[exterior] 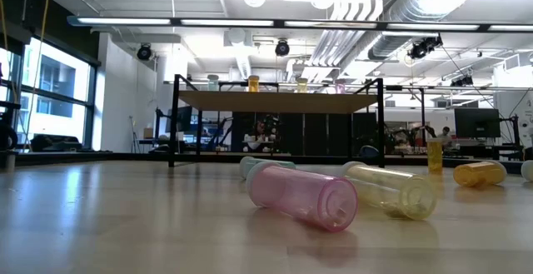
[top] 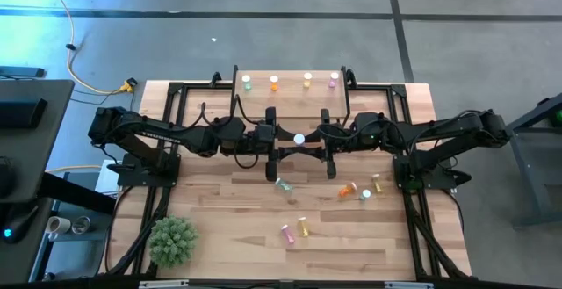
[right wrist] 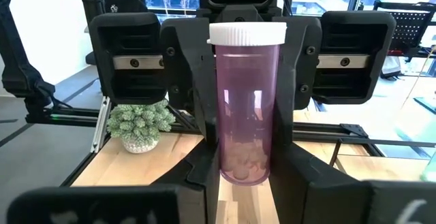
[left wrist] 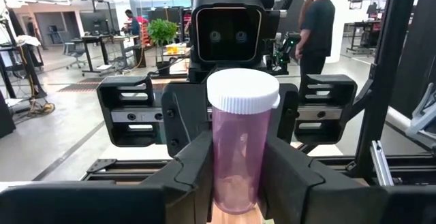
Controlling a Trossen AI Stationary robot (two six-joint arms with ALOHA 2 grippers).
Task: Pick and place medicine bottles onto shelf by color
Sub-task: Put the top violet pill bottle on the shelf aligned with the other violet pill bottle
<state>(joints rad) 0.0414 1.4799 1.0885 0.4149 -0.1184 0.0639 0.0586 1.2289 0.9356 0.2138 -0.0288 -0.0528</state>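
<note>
A pink medicine bottle [top: 299, 138] with a white cap stands upright in the air, just in front of the shelf [top: 290, 103]. My left gripper [left wrist: 238, 183] and my right gripper [right wrist: 246, 173] face each other, both shut on it. Green [top: 247, 82], orange [top: 274, 83], yellow [top: 307, 79] and pink [top: 334, 79] bottles stand upright along the shelf's far edge. Several more bottles lie on their sides on the table, among them a pink one [exterior: 304, 195] and a yellow one [exterior: 391, 191]. My left gripper pinches the lower part of the pink bottle's body [left wrist: 235, 163] between its two fingers [left wrist: 194, 173]. The fingers come level from the table's left. The bottle stands upright, cap up, clear of the table. My right gripper pinches the same bottle's body [right wrist: 245, 135] between its two fingers [right wrist: 204, 163], coming level from the table's right. The bottle stays upright, with small pills showing at its bottom.
A small potted plant [top: 172, 241] stands at the table's near left corner. Loose bottles lie right of centre [top: 364, 190] and near the middle front [top: 295, 230]. Black frame rails run along both sides of the table.
</note>
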